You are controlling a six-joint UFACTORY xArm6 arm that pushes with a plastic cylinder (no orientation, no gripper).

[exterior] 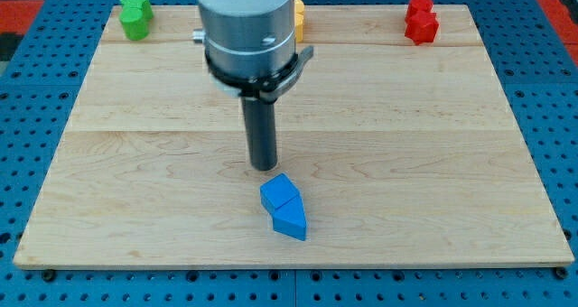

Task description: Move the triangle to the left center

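Observation:
A blue triangle block [291, 221] lies near the bottom middle of the wooden board [135, 162]. A blue cube [279, 192] touches it on its upper left side. My tip [263, 167] stands just above and slightly left of the blue cube, a small gap away from it. The rod hangs from a grey cylinder at the top middle of the view.
A green star-like block [135, 16] sits at the board's top left corner. A red block [421, 19] sits at the top right. A yellow block [298, 20] shows partly behind the arm at the top middle. A blue pegboard [36, 90] surrounds the board.

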